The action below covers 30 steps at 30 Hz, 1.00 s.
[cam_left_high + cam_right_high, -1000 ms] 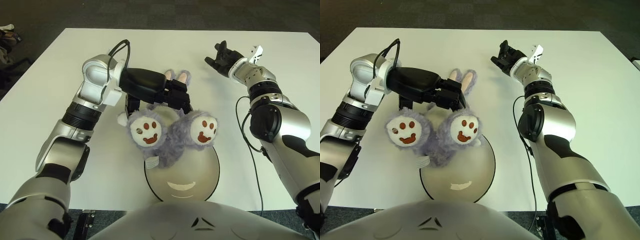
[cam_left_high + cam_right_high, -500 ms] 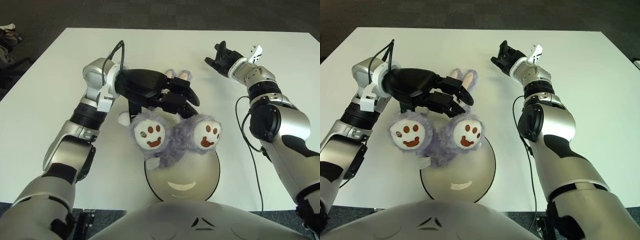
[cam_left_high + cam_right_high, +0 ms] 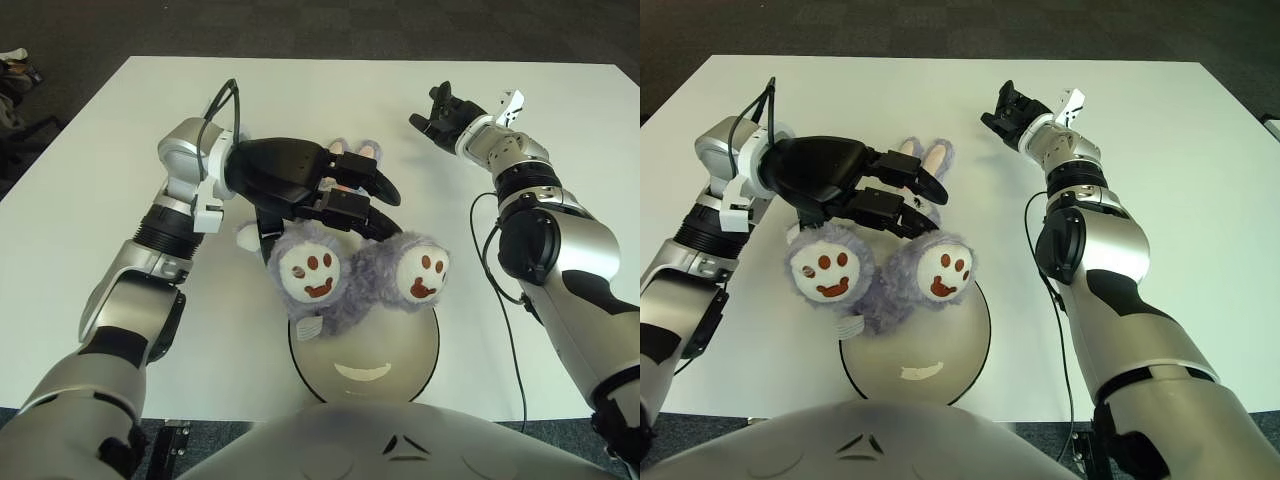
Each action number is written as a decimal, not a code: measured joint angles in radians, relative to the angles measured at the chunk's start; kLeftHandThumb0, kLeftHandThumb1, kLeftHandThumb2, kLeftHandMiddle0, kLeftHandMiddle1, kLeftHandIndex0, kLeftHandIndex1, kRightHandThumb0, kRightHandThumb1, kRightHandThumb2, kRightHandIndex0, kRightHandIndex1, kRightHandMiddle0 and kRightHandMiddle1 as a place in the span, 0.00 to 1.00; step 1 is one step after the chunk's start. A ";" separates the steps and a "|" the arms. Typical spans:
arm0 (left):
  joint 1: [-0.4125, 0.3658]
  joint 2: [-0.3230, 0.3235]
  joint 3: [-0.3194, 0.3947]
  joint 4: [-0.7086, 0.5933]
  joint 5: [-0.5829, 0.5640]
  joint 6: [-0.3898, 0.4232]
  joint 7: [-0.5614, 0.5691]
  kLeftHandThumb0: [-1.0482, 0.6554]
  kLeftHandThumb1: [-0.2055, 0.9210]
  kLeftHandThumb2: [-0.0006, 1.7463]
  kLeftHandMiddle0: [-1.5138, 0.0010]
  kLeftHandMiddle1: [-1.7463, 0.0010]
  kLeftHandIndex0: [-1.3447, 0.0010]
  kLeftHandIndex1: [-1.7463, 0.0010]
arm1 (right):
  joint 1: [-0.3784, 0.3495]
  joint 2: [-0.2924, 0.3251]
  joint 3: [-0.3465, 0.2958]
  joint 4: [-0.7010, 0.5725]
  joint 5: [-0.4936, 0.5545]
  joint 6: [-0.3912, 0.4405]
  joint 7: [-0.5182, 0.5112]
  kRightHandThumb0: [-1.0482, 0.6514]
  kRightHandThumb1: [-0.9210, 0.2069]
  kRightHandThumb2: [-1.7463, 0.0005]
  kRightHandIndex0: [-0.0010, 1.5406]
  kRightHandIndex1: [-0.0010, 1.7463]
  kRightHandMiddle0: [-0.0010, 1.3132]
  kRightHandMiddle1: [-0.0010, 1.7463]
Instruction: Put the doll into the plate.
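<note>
While your left hand (image 3: 335, 195) hovers over the doll (image 3: 345, 280), note the fingers (image 3: 372, 183) look spread, not clamped on the plush; whether they touch the fur under the palm you can't tell from either view. Doll lies on its back, two paw soles up toward the camera, ears (image 3: 358, 152) poking out on the far side of the hand. Its near half overlaps the far rim of the plate (image 3: 400, 370); head end sits on the bench (image 3: 120, 140) beyond the rim. So it's only partly in.

Risks from here, as judgement:
- Doll is straddling the rim, so it could tip back off onto the bench if you lift away now
- Soft fur could snag on a finger, so pulling up fast may drag the doll off the plate
- Pushing it toward you with open fingers may slide the plate too, since nothing holds it; it's already close to the near bench edge
- Plush gives under pressure, so a re-grasp may pinch only fur and drop it mid-move
- Left forearm cable (image 3: 222, 100) loops near the hand, keep it out of the fingers

Right hand (image 3: 440, 112) sits far right over the bench, well apart from doll and plate, fingers loosely curled, holding nothing; no part in this step
</note>
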 measured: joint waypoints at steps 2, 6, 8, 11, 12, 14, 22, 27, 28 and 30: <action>-0.006 0.024 0.011 0.001 0.020 0.005 0.017 0.17 0.93 0.30 0.97 0.71 1.00 0.76 | 0.000 -0.001 -0.007 0.000 0.003 0.001 0.003 0.63 0.75 0.18 0.06 0.79 0.05 0.85; -0.046 0.052 0.017 0.073 0.075 -0.012 0.040 0.19 0.85 0.35 0.97 0.73 1.00 0.73 | 0.000 -0.004 -0.018 0.001 0.005 0.006 0.008 0.63 0.75 0.18 0.06 0.78 0.04 0.85; -0.075 0.054 0.021 0.147 0.111 -0.034 0.053 0.20 0.82 0.36 0.96 0.73 1.00 0.73 | 0.000 -0.003 -0.020 0.001 0.006 0.009 0.014 0.63 0.75 0.18 0.06 0.78 0.03 0.85; -0.099 0.052 0.036 0.239 0.189 -0.049 0.099 0.20 0.79 0.39 0.93 0.73 1.00 0.69 | 0.000 0.000 -0.020 0.001 0.005 0.012 0.021 0.63 0.75 0.18 0.07 0.79 0.05 0.85; -0.100 0.052 0.040 0.254 0.207 -0.046 0.114 0.21 0.77 0.40 0.92 0.73 1.00 0.67 | 0.000 0.001 -0.019 0.001 0.005 0.012 0.022 0.62 0.75 0.18 0.08 0.79 0.06 0.86; -0.097 0.048 0.046 0.274 0.235 -0.010 0.154 0.21 0.74 0.42 0.90 0.73 1.00 0.63 | 0.000 0.001 -0.019 0.001 0.004 0.012 0.026 0.62 0.75 0.19 0.09 0.80 0.07 0.86; -0.070 0.044 0.055 0.280 0.331 0.115 0.286 0.22 0.71 0.45 0.86 0.71 1.00 0.55 | 0.000 0.001 -0.008 0.001 -0.001 0.008 0.038 0.62 0.74 0.19 0.11 0.84 0.12 0.87; -0.069 0.041 0.066 0.290 0.407 0.124 0.375 0.23 0.68 0.46 0.84 0.68 1.00 0.51 | 0.000 0.001 0.004 -0.001 -0.005 0.006 0.038 0.62 0.74 0.19 0.11 0.85 0.13 0.88; -0.070 0.040 0.068 0.297 0.419 0.127 0.392 0.24 0.66 0.47 0.83 0.67 1.00 0.50 | 0.000 0.001 0.006 -0.001 -0.005 0.005 0.038 0.63 0.75 0.19 0.11 0.85 0.14 0.88; -0.071 0.038 0.069 0.315 0.442 0.131 0.425 0.25 0.63 0.49 0.83 0.64 1.00 0.47 | 0.000 0.001 0.009 -0.003 -0.005 0.005 0.038 0.63 0.75 0.18 0.10 0.85 0.13 0.88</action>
